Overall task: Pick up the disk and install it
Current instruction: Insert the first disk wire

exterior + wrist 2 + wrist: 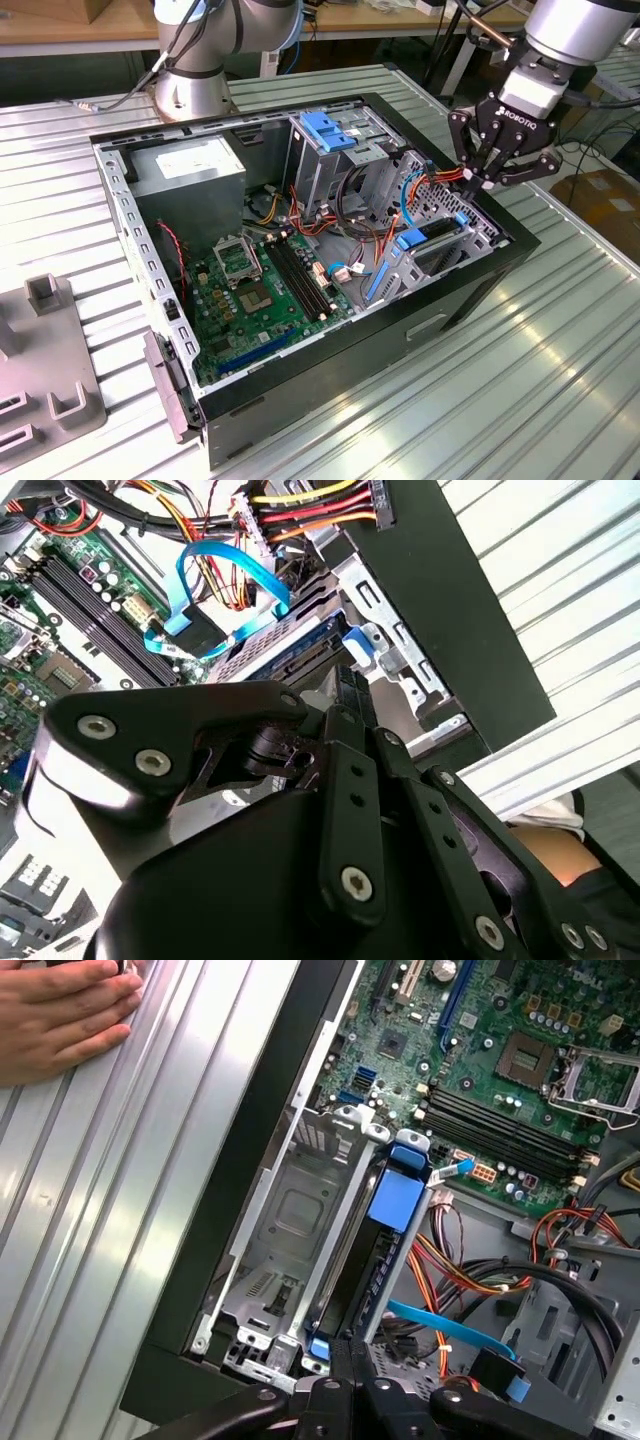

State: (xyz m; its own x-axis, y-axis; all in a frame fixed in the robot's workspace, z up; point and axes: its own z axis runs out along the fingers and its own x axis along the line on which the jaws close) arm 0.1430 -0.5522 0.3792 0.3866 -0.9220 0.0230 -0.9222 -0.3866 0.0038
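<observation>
While the gripper (484, 181) is hanging over the end of the open computer case (470, 300) at the exterior view's right, its fingers are pulled together into a narrow point with nothing visibly between them. In the first wrist view the gripper (352, 1355) is pointing down at the near end of the disk (385, 1222); whether the tips are touching it, cannot tell.

The disk is sitting on edge in the metal drive cage (290, 1210) at that end of the case, lying along one slot with its bright blue carrier tab facing up. The bay just beside it, nearer the case wall, is showing bare metal. In the exterior view the disk (412, 239) is showing as a blue strip inside the cage, below the gripper.

A light blue flat cable (215, 580) is looping near the cage, next to a bundle of red, yellow and orange wires (300, 505). The green motherboard (265, 290) is lying on the case floor, with the grey power supply (190, 170) in the far corner and a fixed blue bracket (325, 130) on top of the upper cage.

The case is standing on a ribbed metal table (500, 400). A person's hand (60, 1015) is resting flat on that table, beside the case and apart from it. A grey fixture (45, 350) is sitting at the exterior view's left.
</observation>
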